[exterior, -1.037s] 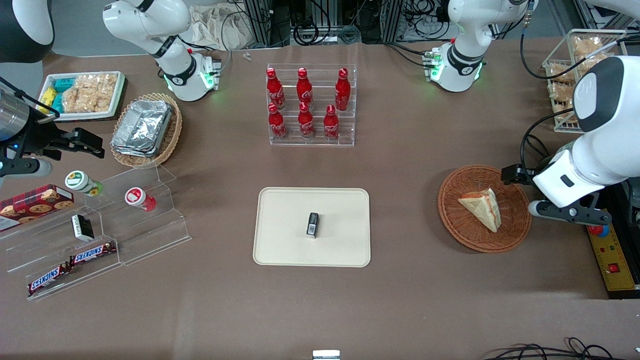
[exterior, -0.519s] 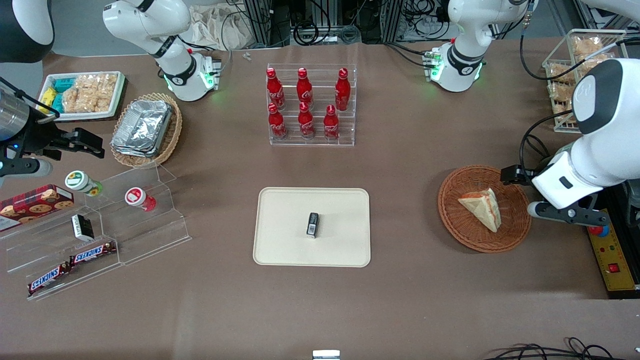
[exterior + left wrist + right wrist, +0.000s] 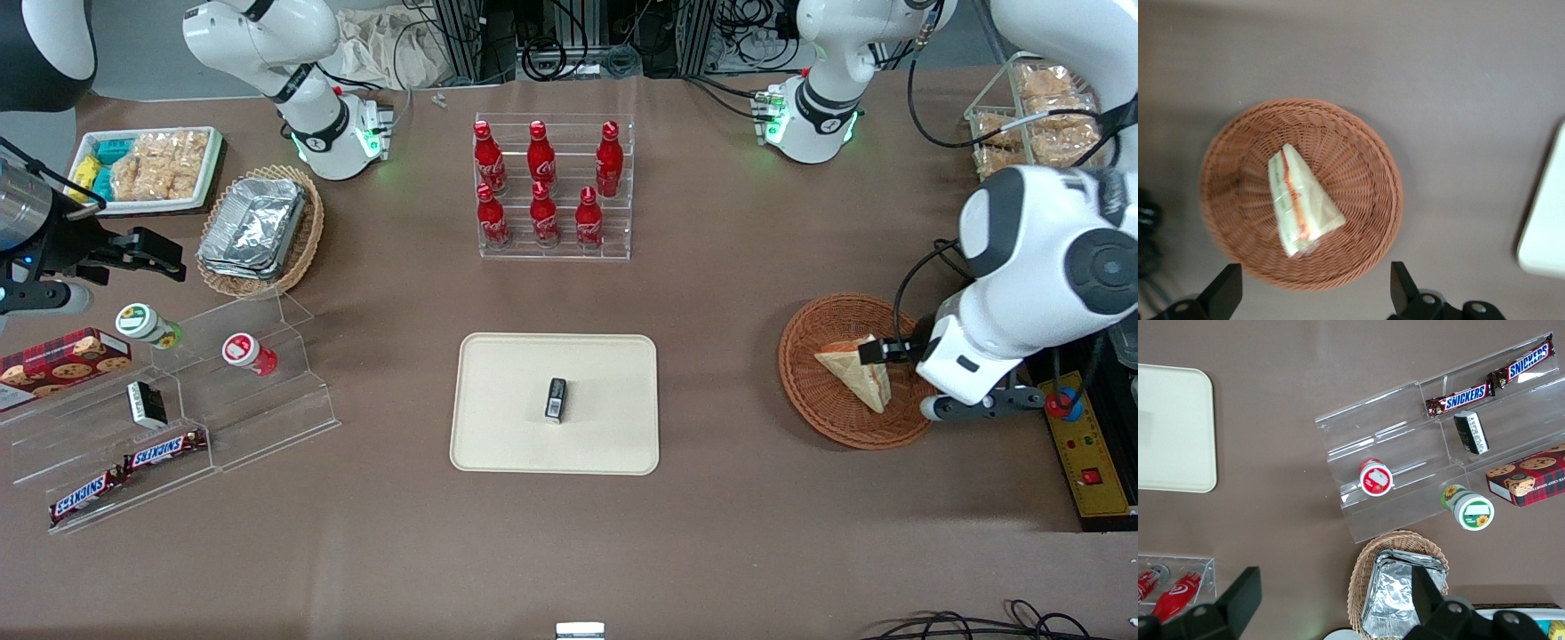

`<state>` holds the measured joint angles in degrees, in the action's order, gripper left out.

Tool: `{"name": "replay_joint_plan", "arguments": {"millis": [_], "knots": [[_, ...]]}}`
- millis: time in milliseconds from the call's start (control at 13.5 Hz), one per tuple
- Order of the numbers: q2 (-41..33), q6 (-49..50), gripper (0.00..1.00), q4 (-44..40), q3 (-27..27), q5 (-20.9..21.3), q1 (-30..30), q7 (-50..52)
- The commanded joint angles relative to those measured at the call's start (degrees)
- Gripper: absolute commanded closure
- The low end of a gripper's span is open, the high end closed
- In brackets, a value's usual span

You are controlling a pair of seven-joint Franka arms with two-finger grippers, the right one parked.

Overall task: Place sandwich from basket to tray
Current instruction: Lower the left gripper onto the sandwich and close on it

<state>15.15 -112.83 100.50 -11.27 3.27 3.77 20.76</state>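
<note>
The sandwich (image 3: 855, 372), a clear-wrapped wedge with red and green filling, lies in the round reddish-brown basket (image 3: 813, 400) toward the working arm's end of the table. My left gripper (image 3: 889, 351) hangs above the basket's edge, still high above the sandwich. In the left wrist view the sandwich (image 3: 1298, 203) lies in the middle of the basket (image 3: 1361, 160), and the gripper (image 3: 1313, 293) is open wide and empty, with its fingertips (image 3: 1225, 290) apart above the basket's rim. The cream-beige tray (image 3: 507, 382) lies mid-table, and its edge shows in the wrist view (image 3: 1546, 227).
A small black packet (image 3: 556, 398) lies on the tray. A clear rack of red bottles (image 3: 551, 187) stands farther from the camera. A wire basket of snacks (image 3: 1031, 107) and a yellow control box (image 3: 1089, 453) lie at the working arm's end.
The left arm has come down over the basket. Its gripper has moved closer to the sandwich. The sandwich and basket have not moved.
</note>
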Motion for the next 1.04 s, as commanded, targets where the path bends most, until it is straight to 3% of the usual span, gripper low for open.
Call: {"name": "replay_joint_plan", "arguments": {"millis": [0, 519, 963], "knots": [[-2.6, -6.1, 0.0, 7.7, 0.5, 0.4, 0.5, 11.0], [-2.8, -20.4, 0.0, 22.9, 2.4, 0.6, 1.2, 18.8], [-1.2, -21.8, 0.0, 23.8, 3.3, 0.6, 1.2, 19.1]]}}
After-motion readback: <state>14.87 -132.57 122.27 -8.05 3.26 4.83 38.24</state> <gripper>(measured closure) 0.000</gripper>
